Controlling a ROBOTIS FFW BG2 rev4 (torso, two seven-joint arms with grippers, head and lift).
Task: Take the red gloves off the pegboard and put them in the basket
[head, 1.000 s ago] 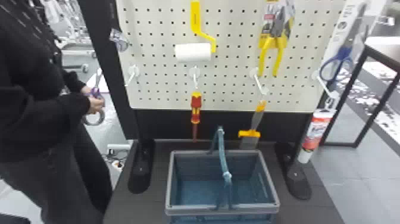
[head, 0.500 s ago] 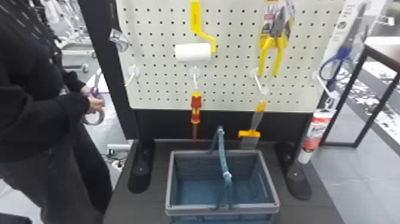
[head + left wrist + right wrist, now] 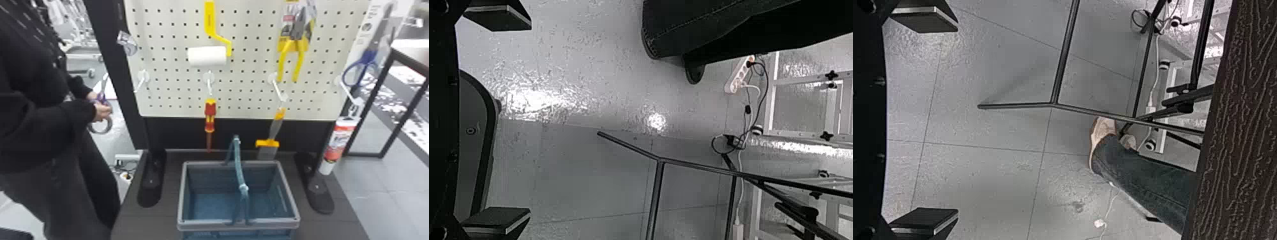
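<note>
One large, off-white perforated pegboard (image 3: 255,95) stands upright behind the blue-grey rectangular plastic basket (image 3: 207,224), which sits on a dark, flat platform (image 3: 338,229) with its handle raised. The black, flat-fingered left gripper (image 3: 529,120) and matching black right gripper (image 3: 957,120) each have their fingers wide apart. Below a white, yellow-handled paint roller (image 3: 207,56) hangs a slim red-and-yellow screwdriver (image 3: 209,116).
</note>
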